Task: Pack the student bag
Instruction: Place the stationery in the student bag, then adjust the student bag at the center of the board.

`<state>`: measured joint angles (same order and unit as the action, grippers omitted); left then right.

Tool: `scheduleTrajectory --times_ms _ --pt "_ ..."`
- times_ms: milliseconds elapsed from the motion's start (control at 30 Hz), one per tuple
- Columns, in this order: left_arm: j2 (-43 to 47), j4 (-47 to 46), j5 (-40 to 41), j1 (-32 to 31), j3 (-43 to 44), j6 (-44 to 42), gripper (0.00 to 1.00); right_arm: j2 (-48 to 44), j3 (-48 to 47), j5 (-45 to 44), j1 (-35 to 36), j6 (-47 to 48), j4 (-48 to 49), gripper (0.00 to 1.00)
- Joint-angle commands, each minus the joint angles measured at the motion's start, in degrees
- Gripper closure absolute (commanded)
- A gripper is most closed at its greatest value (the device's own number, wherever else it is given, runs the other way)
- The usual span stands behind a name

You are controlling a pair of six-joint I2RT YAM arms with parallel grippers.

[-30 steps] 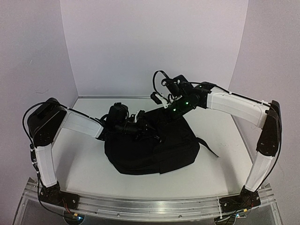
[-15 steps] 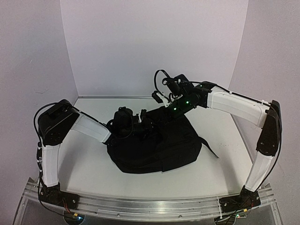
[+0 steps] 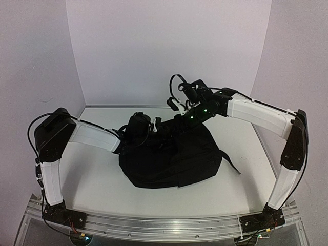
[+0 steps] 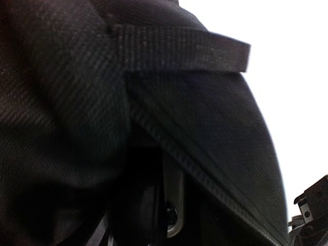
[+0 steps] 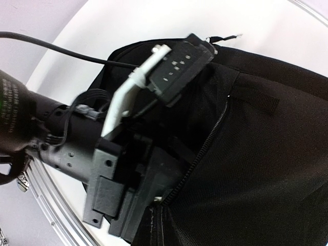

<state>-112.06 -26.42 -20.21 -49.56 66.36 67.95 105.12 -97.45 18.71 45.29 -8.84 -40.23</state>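
Lilac walls (image 3: 169,46) on three sides; white table (image 3: 92,179) below, arm bases on a metal rail at its near edge.

Item 1. Bag (image 3: 169,159): black, soft, slumped in a low mound at mid-table, a little toward the far edge. One strap (image 3: 230,165) trails off its right side onto the table. Its mouth faces the far-left side, where both arms meet.

Item 2. Right arm (image 3: 256,115): reaches in from the right, over the far edge of the bag. Right gripper (image 3: 177,119): closed, at the far lip of the bag. Whether it pinches fabric cannot be made out.

Item 3. Left arm (image 3: 95,137): stretched low across the left half of the table. Left gripper (image 3: 148,128): pushed against the bag mouth, fingers hidden by fabric; open or closed cannot be told. Its wrist view is nearly all black weave.

Item 4. Webbing loop (image 4: 179,48): sticking out past the fabric's edge, close to the left wrist camera.

Item 5. Zipper (image 5: 205,148): runs along the opening beside the left wrist, apparently unzipped here.

Status, as judged: no book or other loose item shows outside the bag, and the contents are not visible, so loading looks finished or close to it. Left to do, by this reading: draw the left gripper out, let go of the lip and zip the bag.
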Motion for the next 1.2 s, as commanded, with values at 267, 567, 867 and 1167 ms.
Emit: scheduleTrajectory --times_ms 267,567,867,1167 --pt "7.11 18.25 6.66 -0.37 0.6 -6.04 0.62 -1.27 -2.3 2.73 1.1 0.15 3.76 1.0" --pt "-0.61 16.52 2.34 -0.38 8.63 -10.13 0.88 -1.23 -1.46 3.58 1.08 -0.11 3.85 1.0" --pt "-4.3 8.55 -6.63 -1.53 11.05 -11.84 0.98 -0.33 -1.94 4.24 1.11 -0.45 3.86 1.0" --pt "9.03 15.53 -1.19 -2.14 -0.83 -15.22 0.67 -0.42 -0.93 3.45 -0.12 0.61 3.79 1.0"
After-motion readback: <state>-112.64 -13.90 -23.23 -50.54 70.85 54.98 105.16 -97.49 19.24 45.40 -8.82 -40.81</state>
